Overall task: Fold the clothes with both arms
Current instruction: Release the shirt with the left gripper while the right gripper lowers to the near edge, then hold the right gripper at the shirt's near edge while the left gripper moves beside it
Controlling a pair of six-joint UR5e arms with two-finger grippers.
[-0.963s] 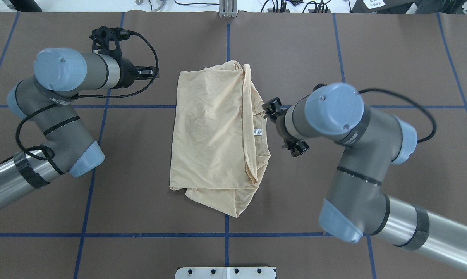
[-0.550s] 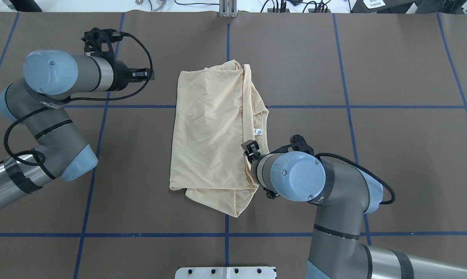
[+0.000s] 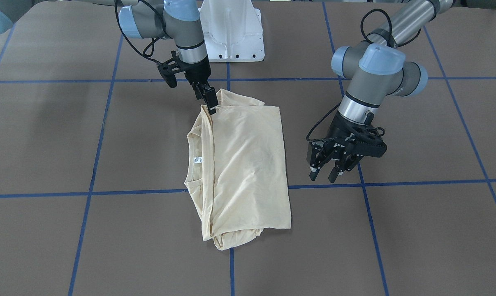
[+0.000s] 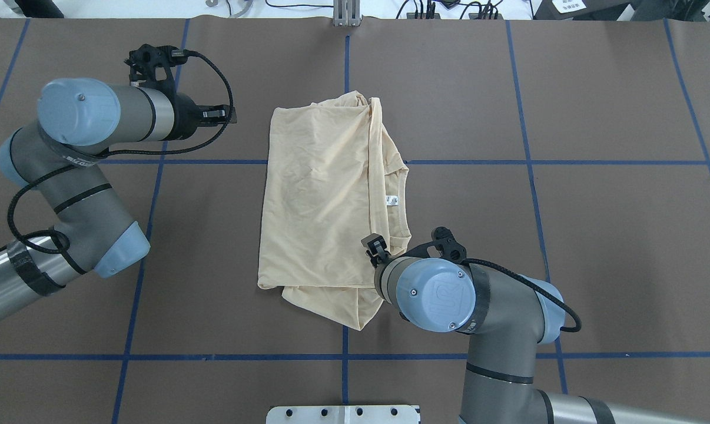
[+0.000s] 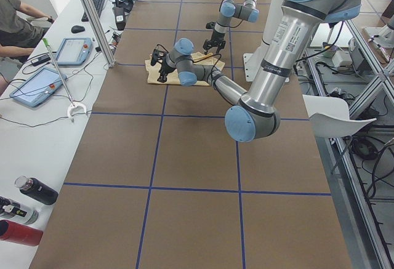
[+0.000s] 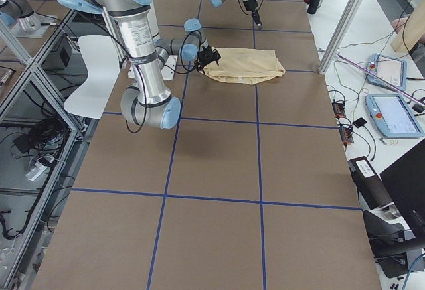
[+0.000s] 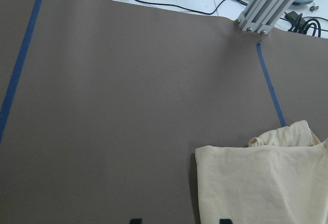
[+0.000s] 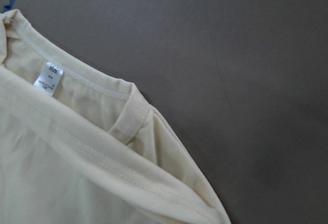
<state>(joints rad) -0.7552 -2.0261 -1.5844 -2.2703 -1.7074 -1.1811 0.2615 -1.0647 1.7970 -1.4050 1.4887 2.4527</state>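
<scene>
The clothes (image 4: 319,200) are one cream-yellow shirt, folded into a long rectangle at the table's middle, with its white neck label (image 4: 392,201) on the right edge. My right gripper (image 3: 207,100) hangs open right at the shirt's corner nearest the robot, by the collar side. From overhead only one finger (image 4: 376,247) of it shows past the wrist. The right wrist view holds the collar and label (image 8: 47,78) but no fingers. My left gripper (image 3: 323,177) hovers open and empty above the bare mat, off the shirt's (image 3: 244,164) other long side.
The brown mat is crossed by blue tape lines (image 4: 343,357). The white pedestal base (image 3: 231,33) stands at the robot's edge. An aluminium post (image 4: 346,12) and cables sit at the far edge. A person (image 5: 12,23) sits at a side bench with tablets and bottles.
My right arm swung from beside the collar along the shirt's right edge toward the robot, its gripper now at the near corner. The left arm barely moved. The shirt lies unchanged.
</scene>
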